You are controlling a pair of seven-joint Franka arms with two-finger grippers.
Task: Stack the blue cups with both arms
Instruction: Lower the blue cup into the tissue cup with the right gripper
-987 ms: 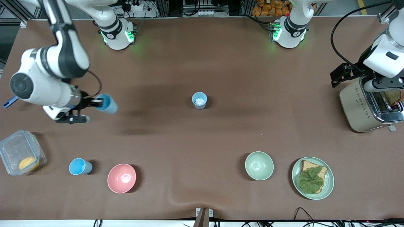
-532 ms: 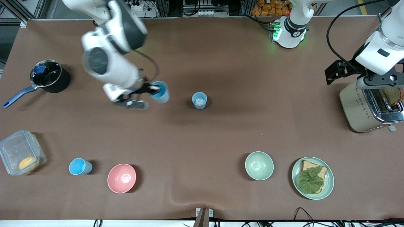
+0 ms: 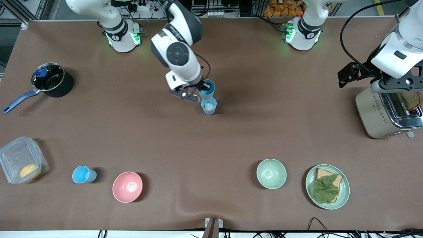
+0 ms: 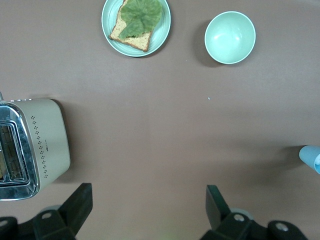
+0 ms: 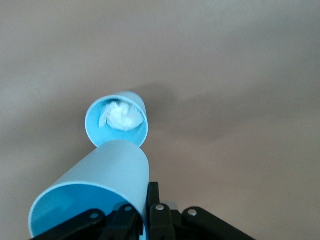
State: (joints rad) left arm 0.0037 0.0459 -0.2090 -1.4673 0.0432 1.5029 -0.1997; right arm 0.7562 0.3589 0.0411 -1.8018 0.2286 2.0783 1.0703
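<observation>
Blue plastic shows in my front view: my right gripper, clamped on a cup's rim, hangs just above the grey-blue cup mid-table; nesting is not yet done. A third cup waits near the pink bowl. Left wrist: my left gripper, wide open and empty, waits above the toaster. Right wrist: a white scrap inside may block seating.

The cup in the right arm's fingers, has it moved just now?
Yes. The held blue cup has travelled from the right arm's end of the table toward the middle and now hangs just above the cup with the white scrap.
</observation>
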